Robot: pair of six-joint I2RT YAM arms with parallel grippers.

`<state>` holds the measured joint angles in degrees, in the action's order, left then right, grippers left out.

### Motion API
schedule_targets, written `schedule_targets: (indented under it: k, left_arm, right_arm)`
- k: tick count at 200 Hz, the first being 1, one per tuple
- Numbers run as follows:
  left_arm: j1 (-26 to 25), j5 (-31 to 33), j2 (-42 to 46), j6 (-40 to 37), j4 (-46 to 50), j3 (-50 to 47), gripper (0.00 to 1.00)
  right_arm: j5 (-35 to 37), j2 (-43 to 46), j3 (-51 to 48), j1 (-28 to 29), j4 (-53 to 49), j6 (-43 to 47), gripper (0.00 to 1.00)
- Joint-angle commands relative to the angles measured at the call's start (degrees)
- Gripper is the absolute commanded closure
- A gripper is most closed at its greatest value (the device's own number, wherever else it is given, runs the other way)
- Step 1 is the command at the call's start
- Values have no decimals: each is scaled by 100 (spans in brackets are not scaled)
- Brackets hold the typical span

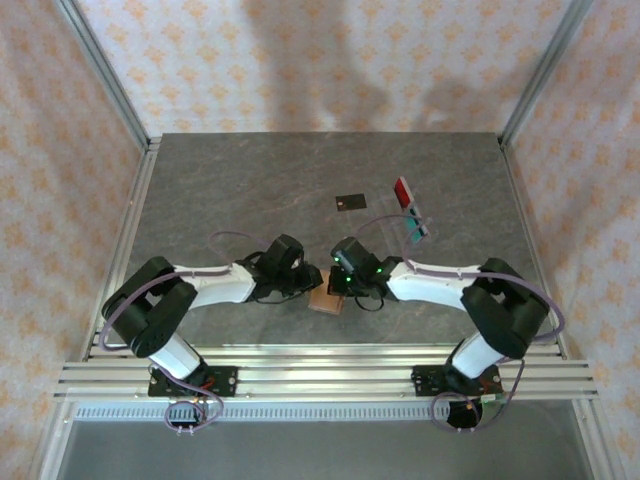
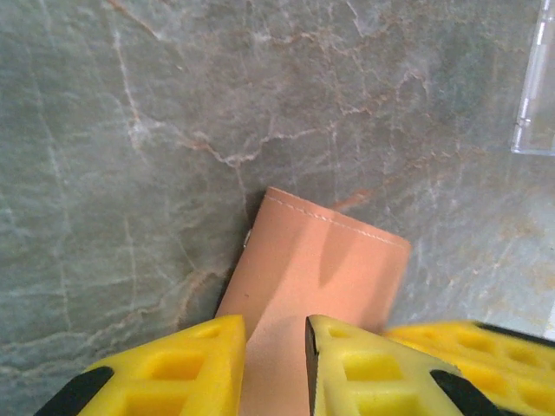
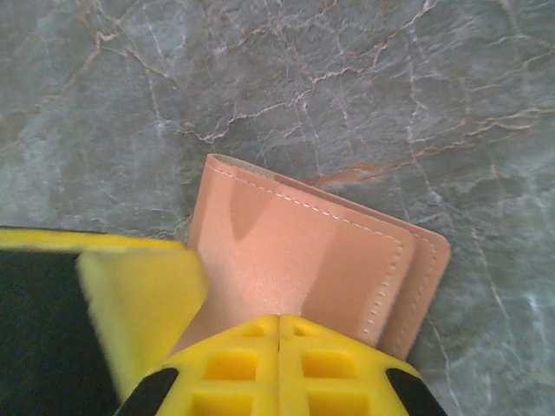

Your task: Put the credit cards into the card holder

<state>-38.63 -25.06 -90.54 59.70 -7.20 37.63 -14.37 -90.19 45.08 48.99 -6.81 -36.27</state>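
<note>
my left hand (image 2: 275, 334) seems to pinch the card holder (image 2: 329, 260), jaws narrowly apart; right hand (image 3: 277, 325) fully closed over its right side. i'd hold it steady and ease its mouth open gently.

Table (image 1: 220, 190): everything lies on it; my two arms reach in from its near edge.
Card holder (image 1: 325, 300): flat on the table close to the near edge, about midway across, between my two grippers.
Left gripper (image 2: 275, 347): at the card holder's left, one finger on either side of its end.
Right gripper (image 3: 278, 334): at the card holder's right, tips on top of it, just beside my left gripper.
Lone card (image 1: 349, 202): behind the card holder, well apart from it.
Tray (image 1: 408, 212): right of the lone card, behind my right arm.
Rear card (image 1: 404, 191): on the tray's far end.
Front card (image 1: 416, 230): on the tray's near end.
</note>
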Motion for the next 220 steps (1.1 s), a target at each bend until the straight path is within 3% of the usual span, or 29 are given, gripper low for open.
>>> schedule_targets:
  k: [1, 69, 125, 164, 220]
  left_arm:
    - [-136, -309, 243, 286, -41, -281, 75]
    - [-136, 93, 1039, -222, 613, -609, 78]
    - [-136, 28, 625, -354, 195, -669, 78]
    - [-146, -102, 359, -179, -209, -713, 73]
    - [-151, -89, 226, -73, -300, -773, 73]
  right_arm:
    - [-13, -262, 227, 19, 260, 200, 100]
    - [-497, -261, 249, -162, 203, 580, 100]
    - [-675, 183, -28, -211, 171, 764, 100]
    - [-812, 130, -122, -215, 366, 773, 100]
    - [-711, 66, -227, -215, 425, 885, 100]
